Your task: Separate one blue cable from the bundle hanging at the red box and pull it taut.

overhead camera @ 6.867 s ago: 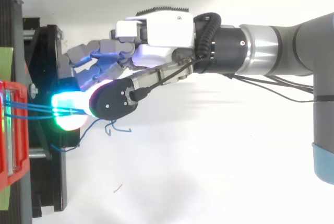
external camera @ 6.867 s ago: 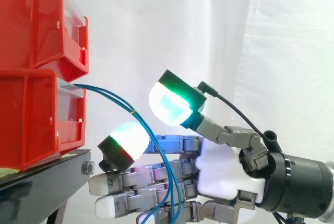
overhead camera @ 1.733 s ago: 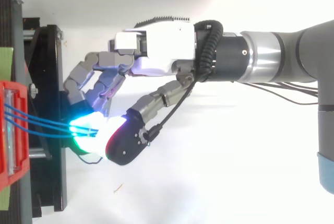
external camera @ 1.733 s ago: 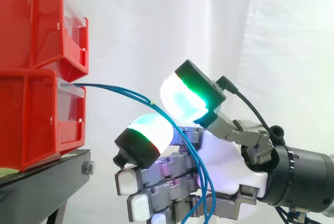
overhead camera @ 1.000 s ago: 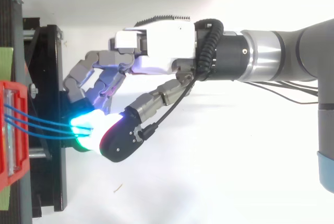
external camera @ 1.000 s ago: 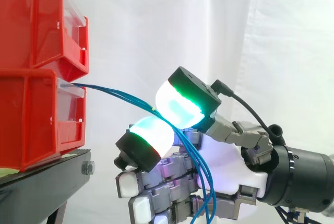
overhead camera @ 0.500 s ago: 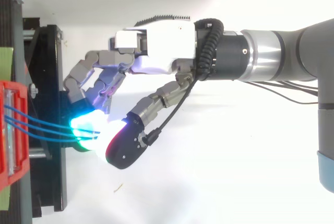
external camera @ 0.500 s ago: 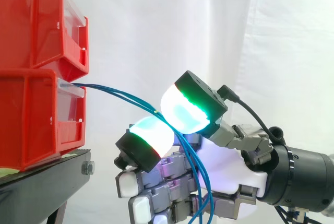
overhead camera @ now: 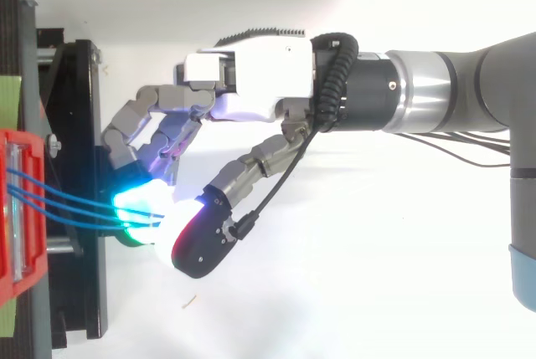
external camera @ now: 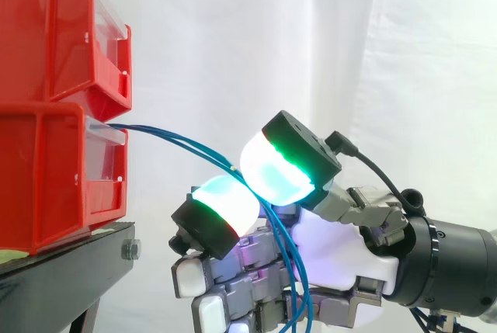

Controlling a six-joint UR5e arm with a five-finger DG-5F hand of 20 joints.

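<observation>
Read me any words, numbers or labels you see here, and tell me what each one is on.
None can be read.
The clear label holders on the red bins show no print. The green strip by the stand is bare. The hand, pinching the blue cables, carries no legible marking.

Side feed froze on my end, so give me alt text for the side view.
The hand pinches the blue cables between its glowing pads, right of the lower red bin they come from. They arc, not taut, to the pinch, then hang past the palm.
</observation>
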